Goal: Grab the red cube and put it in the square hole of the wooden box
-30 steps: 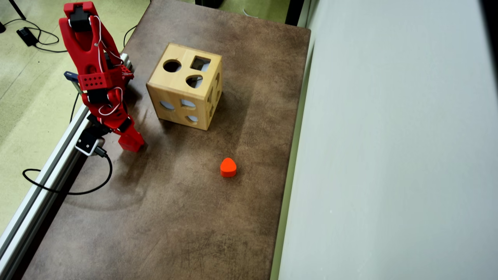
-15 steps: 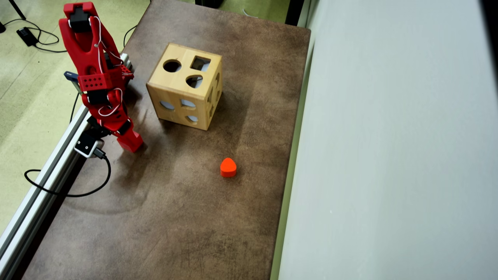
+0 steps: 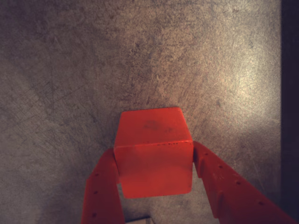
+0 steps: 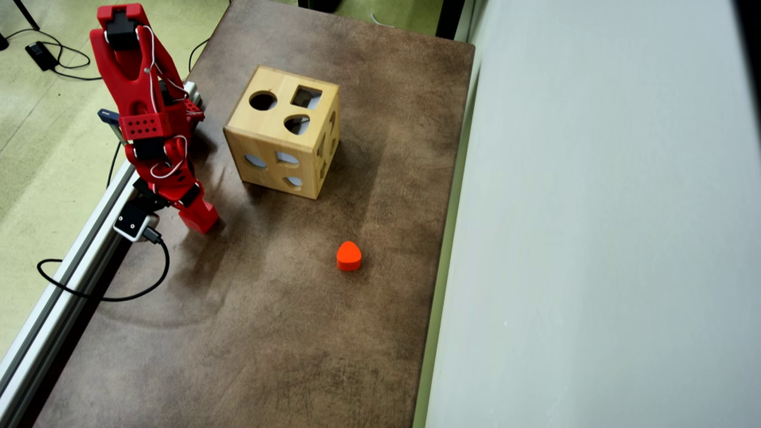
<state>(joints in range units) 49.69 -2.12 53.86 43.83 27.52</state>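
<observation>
**A:** Red cube [image 3: 154, 154] first: where?

**B:** Between the fingers [image 3: 224, 186], closed onto its two side faces, low over the tabletop [image 4: 285, 333] near the left edge in the overhead view (cannot tell whether lifted clear or resting on the surface). Well apart from the wooden box [image 4: 270, 163].

**A:** How to carry on well?

**B:** Probably best to lift straight up before swinging across, high enough to clear the box's top edge. Keep the squeeze steady; looks glossy, so likely to slip if loosened. Then aim for the square hole [image 4: 306, 97], at the far right of the top face in the overhead view, not the round hole [image 4: 263, 100] beside it nor the rounded-triangle hole [image 4: 296, 124] just below. Turn the wrist to square the cube's edges with the hole's (only slightly wider, by the look of it; easy to jam on the rim if skewed). Let go only once partly inside.

**A:** Anything in the box?

**B:** Nothing to make out: only pale patches through the cutouts, top and sides, probably light from opposite openings. Cannot rule out something in a hidden corner. Leave the orange-red block [image 4: 349, 256] alone, out on the tabletop, well apart from the box.
</observation>
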